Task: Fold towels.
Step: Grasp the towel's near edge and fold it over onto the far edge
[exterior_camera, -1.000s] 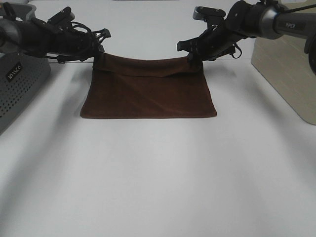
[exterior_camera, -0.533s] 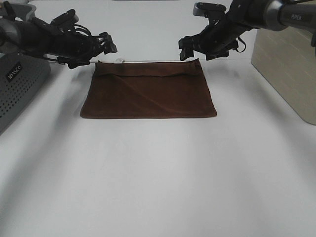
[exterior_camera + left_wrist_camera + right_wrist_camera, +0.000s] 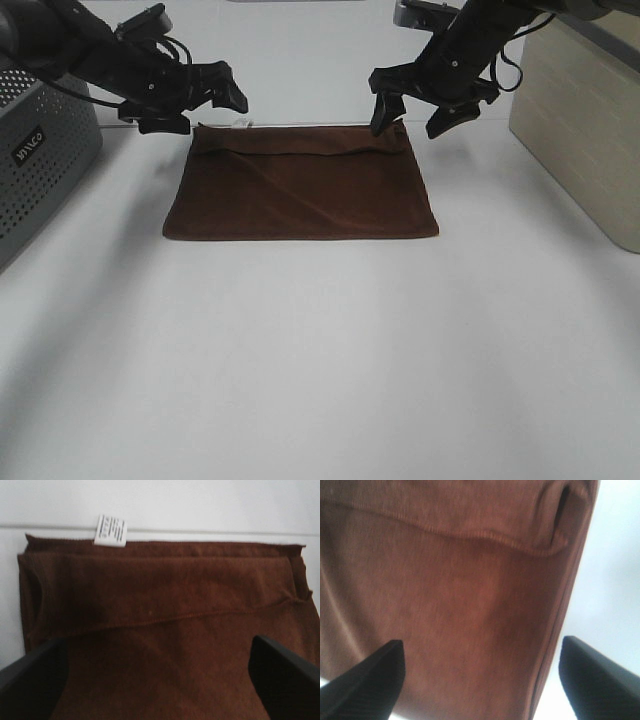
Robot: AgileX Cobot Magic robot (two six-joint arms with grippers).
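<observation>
The dark reddish-brown towel [image 3: 300, 185] lies folded flat on the white table, its upper layer's edge forming a hem line near the far side. A small white tag [image 3: 240, 124] sticks out at its far left corner, also clear in the left wrist view as the tag [image 3: 110, 530] above the towel [image 3: 165, 630]. My left gripper [image 3: 205, 100] hovers open just above the far left corner, holding nothing. My right gripper [image 3: 412, 112] hangs open over the far right corner, fingers spread wide. The right wrist view shows the towel [image 3: 455, 605] between the spread fingertips [image 3: 365, 680].
A grey perforated box [image 3: 35, 160] stands at the left edge of the table. A beige box [image 3: 585, 110] stands at the right. White table surface [image 3: 320, 360] stretches in front of the towel.
Both grippers let go of the towel's far edge, opened and lifted clear. The raised edge dropped and now lies flat on the lower layer.
</observation>
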